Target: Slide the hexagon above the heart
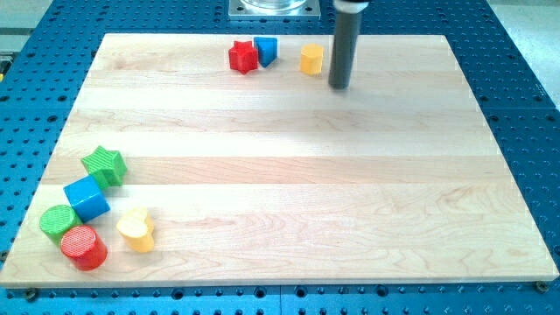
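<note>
The yellow hexagon (311, 59) sits near the board's top edge, at the view's top middle. The yellow heart (136, 229) lies at the view's lower left. My tip (339, 86) is just right of the hexagon and slightly below it, a small gap apart. The rod rises straight up out of the view's top.
A red star (243, 57) and a blue block (265, 50) sit touching, left of the hexagon. At the lower left, near the heart, are a green star (105, 165), a blue cube (87, 199), a green cylinder (59, 223) and a red cylinder (84, 247). The wooden board (289, 166) lies on a blue perforated table.
</note>
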Available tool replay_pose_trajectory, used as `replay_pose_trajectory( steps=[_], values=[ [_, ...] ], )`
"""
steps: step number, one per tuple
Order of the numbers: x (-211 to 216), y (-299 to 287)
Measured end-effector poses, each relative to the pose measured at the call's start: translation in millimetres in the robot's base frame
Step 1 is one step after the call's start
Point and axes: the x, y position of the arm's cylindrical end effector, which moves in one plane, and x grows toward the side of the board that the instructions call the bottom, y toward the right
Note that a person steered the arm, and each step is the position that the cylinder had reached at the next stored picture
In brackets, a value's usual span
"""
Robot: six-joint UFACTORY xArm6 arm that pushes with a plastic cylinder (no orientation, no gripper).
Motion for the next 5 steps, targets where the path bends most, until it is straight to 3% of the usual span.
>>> replay_pose_trajectory(
  steps=[1, 2, 3, 4, 5],
  values=[
    [-56.0, -13.6],
    [-33.7, -50.7],
    [66.1, -90.5],
    [85.3, -100.1],
    [52.2, -69.0]
  ],
)
